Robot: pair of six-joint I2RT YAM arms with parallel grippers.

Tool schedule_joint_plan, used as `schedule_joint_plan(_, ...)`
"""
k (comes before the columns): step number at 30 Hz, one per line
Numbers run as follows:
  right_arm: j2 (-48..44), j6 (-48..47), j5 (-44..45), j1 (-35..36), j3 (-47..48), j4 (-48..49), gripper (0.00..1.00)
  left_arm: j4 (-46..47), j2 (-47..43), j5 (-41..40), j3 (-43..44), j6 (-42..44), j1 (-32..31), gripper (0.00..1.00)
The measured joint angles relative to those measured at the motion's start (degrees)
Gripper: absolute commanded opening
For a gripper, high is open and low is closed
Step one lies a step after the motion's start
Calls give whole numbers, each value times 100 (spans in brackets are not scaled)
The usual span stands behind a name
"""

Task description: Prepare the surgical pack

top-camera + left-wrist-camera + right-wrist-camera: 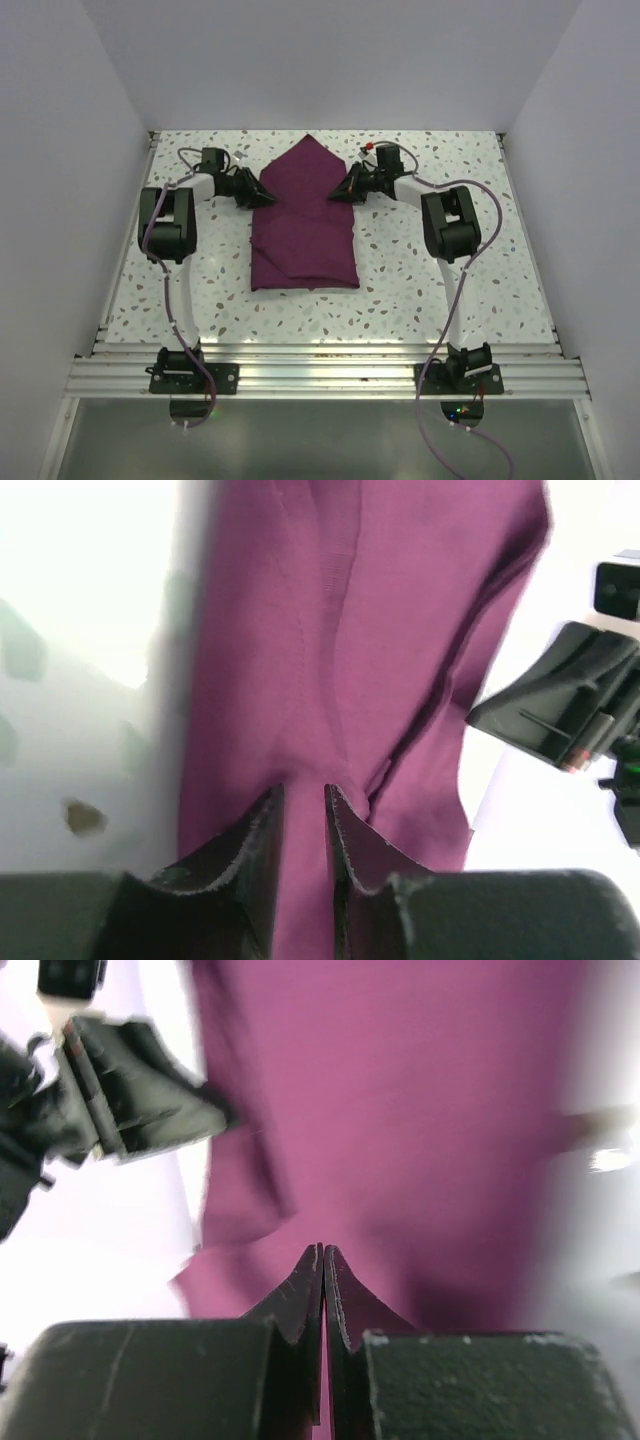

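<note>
Surgical pack (303, 235): one dark purple cloth bundle in the middle of the table, well clear of the near edge. Its near part is folded to a rectangle and its far part runs up to a point toward the far edge. Anything inside is hidden.
Rail (320, 375): one ribbed aluminium strip along the table's near edge.
Arm bases (194, 378): two, black, bolted on the rail, one toward each near corner.
Table (430, 285): white, speckled grey and brown like terrazzo.
Arms (168, 225): two, black and white, each reaching in toward the bundle from its own side.
Left gripper (303, 800): at the bundle's left edge, on its far half. The jaws stand a little apart with purple cloth showing in the gap. Whether they nip a fold I cannot tell.
Right gripper (322, 1260): at the bundle's right edge, opposite the left one. Its fingers are pressed together, tips just over the cloth.
Walls (330, 60): three, plain and pale, closing in the table's left, right and far edges.
</note>
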Motion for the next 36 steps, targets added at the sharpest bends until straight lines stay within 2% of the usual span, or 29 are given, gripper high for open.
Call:
schedule_joint_plan(4, 597, 190, -195, -149, 341, 9, 0, 85, 356, 426, 181, -173, 50, 32)
schedule_joint_plan(10, 748, 197, 131, -170, 822, -33, 1, 214, 481, 533, 459, -175, 59, 39)
schedule_joint_plan(13, 857, 170, 337, -170, 1246, -243, 10, 273, 490, 299, 614, -142, 90, 41)
schedule_joint_plan(17, 876, -31, 809, -199, 2022, -754, 32, 374, 487, -264, 861, -85, 184, 54)
schedule_joint_plan(19, 846, -177, 1051, -245, 2267, -820, 38, 420, 483, -597, 951, -4, 223, 57)
schedule_joint_plan(20, 817, -234, 1150, -280, 2308, -844, 46, 444, 483, -750, 997, 50, 236, 58)
schedule_joint_plan(24, 807, -431, 1475, -444, 2341, -1060, 60, 424, 522, -1137, 1325, 251, 262, 59)
schedule_joint_plan(27, 909, -553, 1552, -540, 2367, -1167, 63, 507, 715, -1176, 1781, 317, 262, 61)
schedule_joint_plan(36, 1469, -726, 1447, -442, 2997, -1128, 61, 833, 1266, -994, 2138, 289, 210, 60)
